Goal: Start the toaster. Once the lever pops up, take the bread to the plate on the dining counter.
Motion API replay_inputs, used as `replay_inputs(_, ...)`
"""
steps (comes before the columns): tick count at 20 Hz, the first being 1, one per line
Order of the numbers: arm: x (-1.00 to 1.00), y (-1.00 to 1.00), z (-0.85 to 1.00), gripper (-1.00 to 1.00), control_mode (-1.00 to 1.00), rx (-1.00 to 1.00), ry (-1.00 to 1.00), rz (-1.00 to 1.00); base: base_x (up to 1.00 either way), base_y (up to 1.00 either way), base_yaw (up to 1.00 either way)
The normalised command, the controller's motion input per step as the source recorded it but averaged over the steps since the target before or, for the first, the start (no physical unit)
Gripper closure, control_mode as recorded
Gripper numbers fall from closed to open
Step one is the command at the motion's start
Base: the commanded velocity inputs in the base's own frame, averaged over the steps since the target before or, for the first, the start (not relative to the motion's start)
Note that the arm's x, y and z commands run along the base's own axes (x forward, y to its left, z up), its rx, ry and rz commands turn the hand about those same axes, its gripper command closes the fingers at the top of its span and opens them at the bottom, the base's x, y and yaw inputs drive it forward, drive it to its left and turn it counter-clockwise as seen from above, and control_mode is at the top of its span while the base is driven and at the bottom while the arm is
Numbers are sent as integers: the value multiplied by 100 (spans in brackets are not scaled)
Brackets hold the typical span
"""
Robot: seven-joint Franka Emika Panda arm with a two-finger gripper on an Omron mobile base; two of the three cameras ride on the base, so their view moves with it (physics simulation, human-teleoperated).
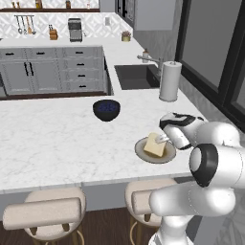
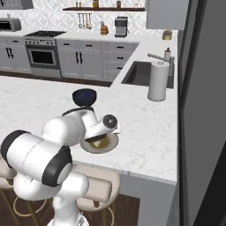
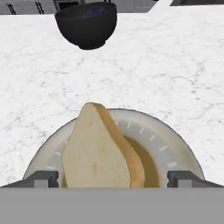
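Gripper point(image 3: 112, 177) spread wide, fingertips apart either side of bread point(image 3: 98, 151), gripping nothing; bread directly ahead between them, tilted on plate point(image 3: 175, 148) on bench point(image 3: 175, 65), bowl point(image 3: 86, 24) well beyond; likely just a retreat left.

Light is even and bright all round, flat as rendered scenes are, with no clear single source. The counter point(image 1: 57, 139) reads near white, its veins faint. Shadows are soft: a dim patch under the bowl point(image 1: 106, 109), another under the bread point(image 3: 100, 148) on the plate point(image 3: 175, 148). The window point(image 2: 203, 110) is dark, giving no glare. All views look slightly soft and low in detail; far shelves are smudged. Edges show no bending.
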Motion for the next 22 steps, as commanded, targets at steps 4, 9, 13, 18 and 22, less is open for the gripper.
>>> replay_inputs(4,0,1,22,-100,-100,-18,20,0,0,0,0)
replay_inputs(9,1,-21,43,-100,-100,-7,14,0,0,0,0)
replay_inputs(13,0,-32,40,-100,-100,-2,12,0,0,0,0)
replay_inputs(18,-20,3,30,-100,-100,-1,3,0,0,0,0)
replay_inputs(22,-76,74,4,-100,-100,0,-3,-10,0,0,0)
